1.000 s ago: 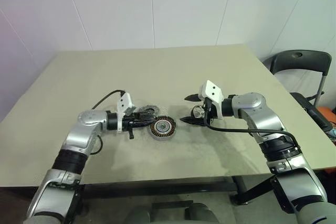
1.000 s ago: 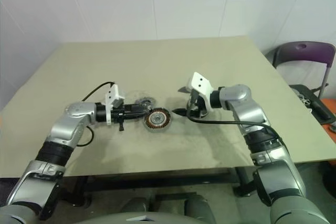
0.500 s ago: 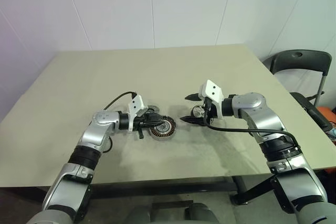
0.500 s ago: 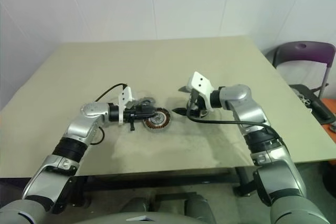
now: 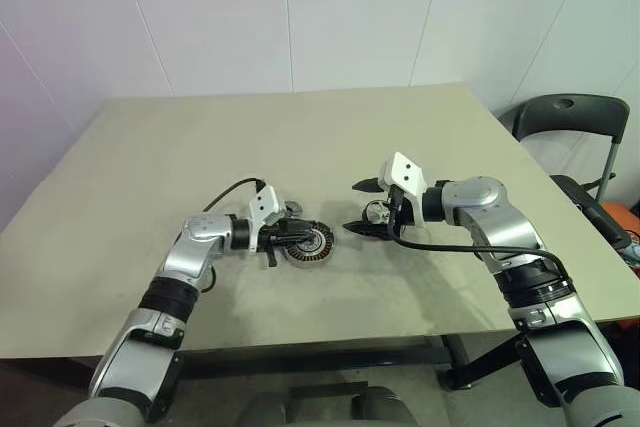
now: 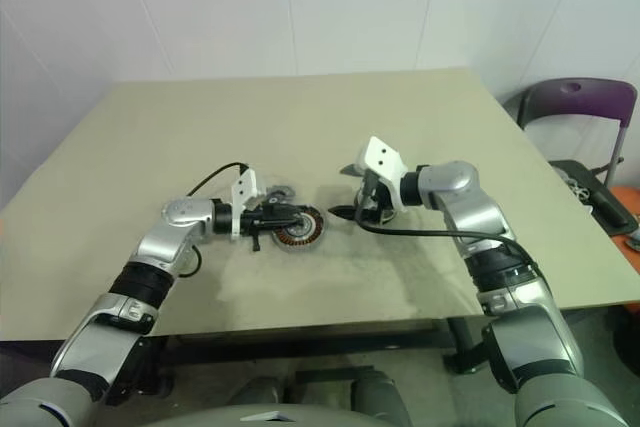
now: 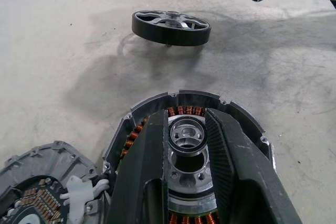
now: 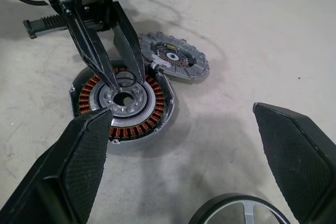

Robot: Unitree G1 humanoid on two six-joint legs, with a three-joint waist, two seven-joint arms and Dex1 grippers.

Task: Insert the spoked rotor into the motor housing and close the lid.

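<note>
The motor housing (image 8: 155, 99), ringed with copper windings, lies flat on the table. My left gripper (image 7: 186, 120) hangs right over its silver centre and is shut on a small metal ring (image 7: 186, 139). Just beyond the housing, partly behind it, lies the lid (image 8: 177, 55), a grey scallop-edged disc. The spoked rotor (image 7: 170, 26), black-rimmed with silver spokes, rests on the table on the housing's right. My right gripper (image 5: 352, 208) hovers above the rotor, open, with nothing between its fingers.
The beige table (image 5: 300, 137) has bare surface all round the parts. A dark chair (image 5: 572, 119) stands past the table's right edge, with an orange object (image 5: 625, 222) on the floor near it.
My left arm has swung right and a little down, bringing the ring from beside the housing to over its centre. The right arm has kept still.
</note>
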